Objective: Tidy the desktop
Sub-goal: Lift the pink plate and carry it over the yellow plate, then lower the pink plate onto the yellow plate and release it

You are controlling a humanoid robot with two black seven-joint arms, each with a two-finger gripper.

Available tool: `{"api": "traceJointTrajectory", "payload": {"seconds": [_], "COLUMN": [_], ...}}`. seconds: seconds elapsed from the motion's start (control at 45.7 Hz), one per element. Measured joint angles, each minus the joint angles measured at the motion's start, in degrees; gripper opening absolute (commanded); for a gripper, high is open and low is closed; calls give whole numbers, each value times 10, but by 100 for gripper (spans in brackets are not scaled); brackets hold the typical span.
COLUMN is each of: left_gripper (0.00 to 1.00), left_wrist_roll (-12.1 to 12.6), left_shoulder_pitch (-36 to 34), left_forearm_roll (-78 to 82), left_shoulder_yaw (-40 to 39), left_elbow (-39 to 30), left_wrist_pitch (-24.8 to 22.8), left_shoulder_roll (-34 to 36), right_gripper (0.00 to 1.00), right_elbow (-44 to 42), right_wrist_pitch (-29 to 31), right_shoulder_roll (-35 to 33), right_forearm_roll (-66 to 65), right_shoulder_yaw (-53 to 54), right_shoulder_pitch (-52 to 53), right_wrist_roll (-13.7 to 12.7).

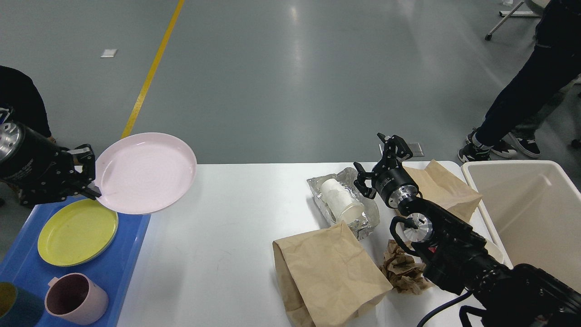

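Observation:
The white desktop point(227, 218) spans the lower half of the head view. My left gripper point(91, 175) is shut on the left rim of a pink plate point(145, 172), holding it in the air over the desktop's left edge and the blue tray point(122, 268). My right gripper point(379, 161) stands open above the far side of the desktop, just right of a foil container point(363, 218) with a white paper cup point(340, 197) lying in it. Nothing is between its fingers.
The blue tray holds a yellow plate point(77, 231), a pink mug point(75, 299) and a dark cup point(11, 311). Two brown paper bags point(327, 277) point(442, 186) and crumpled brown paper point(404, 270) lie on the right. A cream bin point(535, 213) stands at far right. People's legs are beyond the table.

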Motion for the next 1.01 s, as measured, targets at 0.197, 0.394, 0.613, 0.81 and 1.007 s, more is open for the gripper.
{"api": "traceJointTrajectory", "payload": {"seconds": [0.197, 0.394, 0.613, 0.81, 1.007], "left_gripper": [0, 0, 0, 0, 0], "left_wrist_roll": [1, 7, 8, 9, 19], "left_shoulder_pitch": [122, 247, 363, 422, 470], "left_forearm_roll": [-1, 4, 6, 7, 7], "left_shoulder_yaw": [-35, -98, -149, -176, -213], "left_elbow": [113, 216, 306, 371, 433], "left_wrist_pitch": [13, 11, 10, 1, -15], "left_shoulder_roll": [39, 50, 48, 49, 46], "right_gripper": [100, 100, 100, 100, 100], "right_elbow": [0, 0, 0, 0, 0], "right_wrist_pitch": [0, 0, 0, 0, 0], "right_shoulder_roll": [0, 0, 0, 0, 0], "right_forearm_roll": [0, 0, 0, 0, 0], "right_shoulder_yaw": [0, 0, 0, 0, 0], "right_shoulder_pitch": [0, 0, 0, 0, 0], "right_wrist_roll": [0, 0, 0, 0, 0]}}
